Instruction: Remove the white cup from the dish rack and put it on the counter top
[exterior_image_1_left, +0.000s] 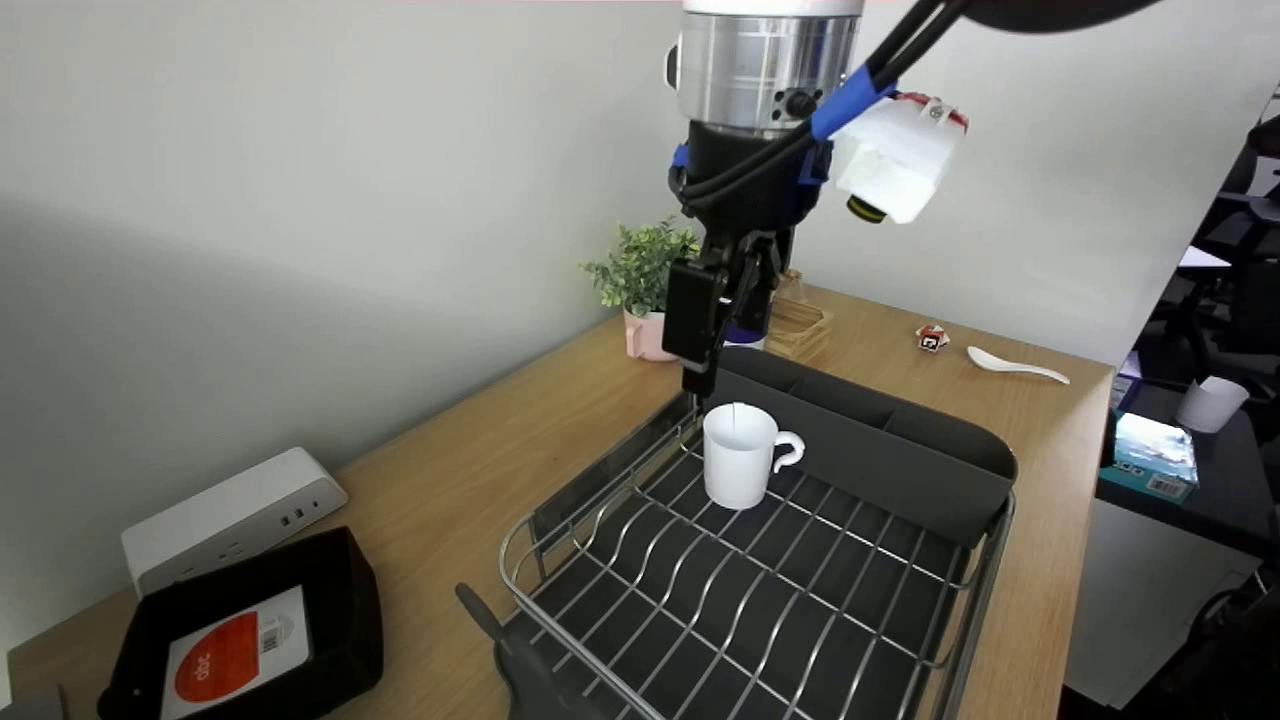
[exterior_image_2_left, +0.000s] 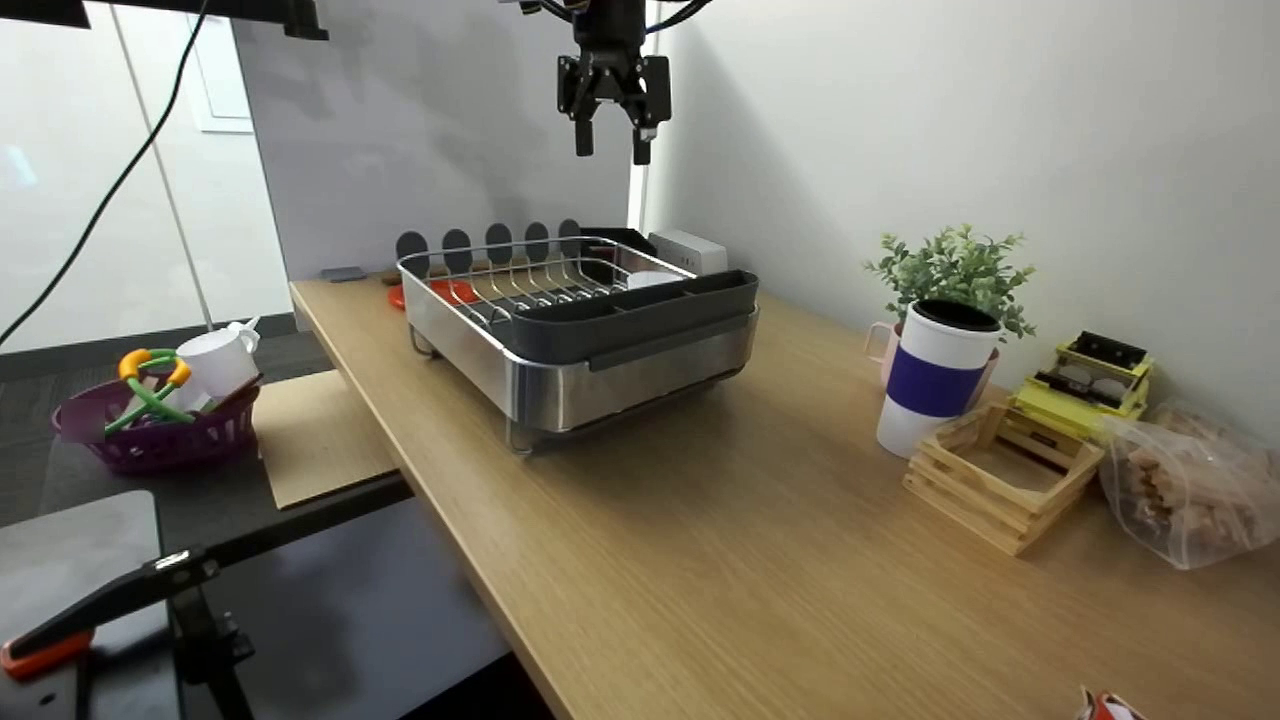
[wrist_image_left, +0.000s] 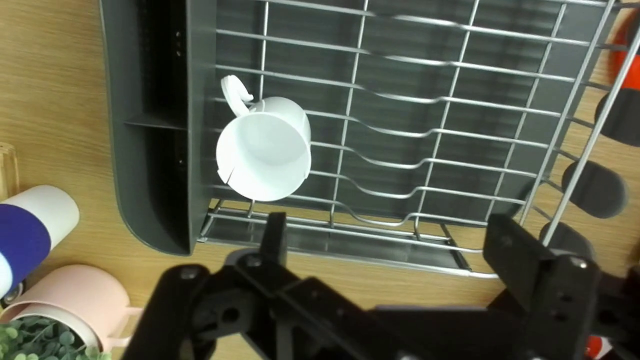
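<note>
Centring the gripper (exterior_image_2_left: 613, 150), its fingers (wrist_image_left: 274, 239) spread wide around nothing, over the white cup (wrist_image_left: 265, 155) standing upright in the dish rack (exterior_image_2_left: 455, 340) beside the grey trough (exterior_image_1_left: 870, 455) should precede any descent, so they straddle its body and clear the handle (wrist_image_left: 231, 93).

At the top centre of an exterior view, the arm (exterior_image_1_left: 773, 6) is white above a shiny silver collar (exterior_image_1_left: 750, 75) with a dark, round knob (exterior_image_1_left: 800, 103) among small dark dots (exterior_image_1_left: 779, 97). Black cables (exterior_image_1_left: 907, 42) slant to the upper right, wrapped in bright blue tape (exterior_image_1_left: 852, 100). The gripper (exterior_image_2_left: 613, 146), top centre in an exterior view, is black, with angular links (exterior_image_2_left: 568, 86) and slim rectangular fingers (wrist_image_left: 274, 240). Low in the wrist view, its black parts show round screws (wrist_image_left: 578, 262) and a hole (wrist_image_left: 230, 315).
</note>
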